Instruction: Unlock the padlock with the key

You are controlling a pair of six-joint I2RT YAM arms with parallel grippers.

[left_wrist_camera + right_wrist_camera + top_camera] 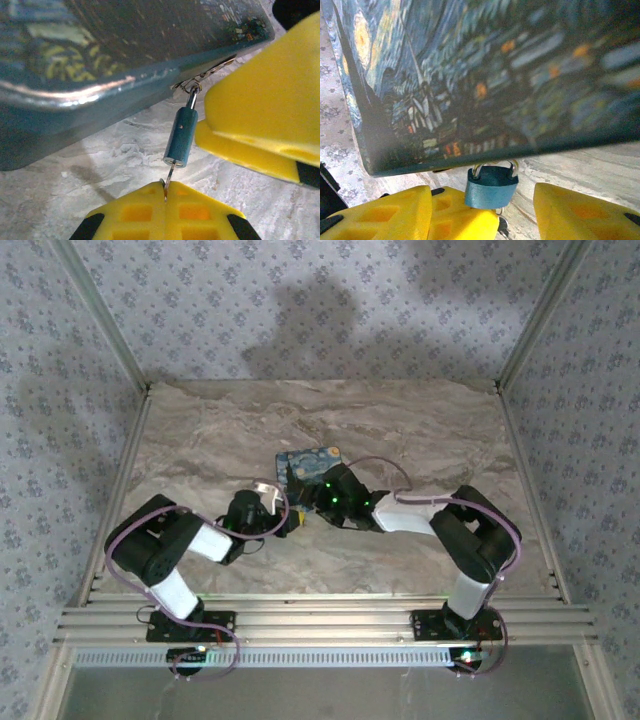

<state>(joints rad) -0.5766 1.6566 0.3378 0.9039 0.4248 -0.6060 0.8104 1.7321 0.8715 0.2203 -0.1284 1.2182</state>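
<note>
Left tool [165,194] pinches key [170,175] entering padlock [181,136] underside.

Lost most of the key [169,180] inside the left end effector [165,199], bottom centre; saw the box [495,75] blurred, cropped at top.

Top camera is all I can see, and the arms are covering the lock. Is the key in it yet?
Observer: Yes. On the left wrist camera the key pokes into the bottom of the blue padlock, pinched in the shut left gripper.
Operator: Did the lock pop open?
Observer: Not that I can see. On the right wrist camera both legs of its loop sit in the body, and it hangs from the painted box.
Operator: What's the other hand doing?
Observer: The right gripper is open, with the padlock hanging between its fingers.
</note>
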